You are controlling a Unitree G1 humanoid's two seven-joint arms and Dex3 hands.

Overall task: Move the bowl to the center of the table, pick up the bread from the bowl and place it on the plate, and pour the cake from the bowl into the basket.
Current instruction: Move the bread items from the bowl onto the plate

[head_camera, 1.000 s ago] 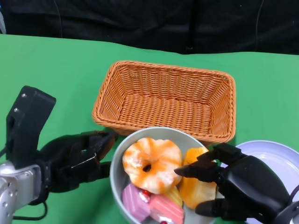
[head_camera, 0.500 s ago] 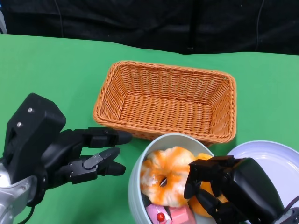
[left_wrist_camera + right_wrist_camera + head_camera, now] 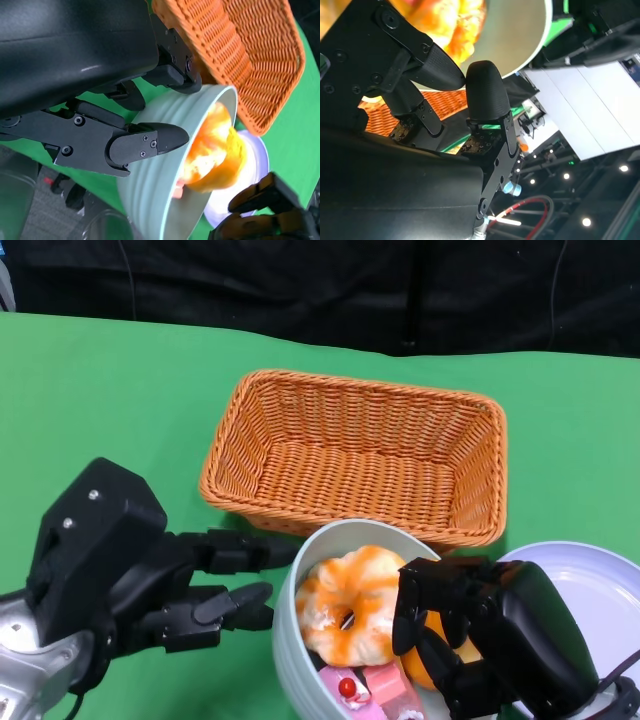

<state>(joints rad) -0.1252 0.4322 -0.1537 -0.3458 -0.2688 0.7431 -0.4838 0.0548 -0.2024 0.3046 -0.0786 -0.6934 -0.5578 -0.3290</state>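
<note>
The pale grey-green ribbed ceramic bowl (image 3: 300, 640) now sits near the front edge of the green worktop (image 3: 110, 390), just in front of the orange woven wicker basket (image 3: 355, 455) and beside the white round plate (image 3: 590, 580). Over the last second it has shifted toward the robot's right and a little toward the front edge, but its rim still lies close under the basket's near wall.

The right hand (image 3: 480, 635) has turned over: a second ago its fingers pointed across the bowl, and now it hangs above the bowl's right side with its fingers curled down toward the contents. It covers part of the orange-glazed ring-shaped bread (image 3: 345, 605). Its fingers are closed with nothing between them, and the right wrist view shows only fingertips near the bowl's rim.

The left hand (image 3: 170, 585) is beside the bowl. Its fingers are spread and holding nothing, with fingertips (image 3: 150, 142) just at the bowl's outer wall; contact is uncertain.

The pink square cake pieces (image 3: 375, 690) lie in the bowl's near side, beneath the bread.

This suggests the bowl-moving step is about finished and the bread pick is starting. The bread must lift clear without dragging the cake out.
</note>
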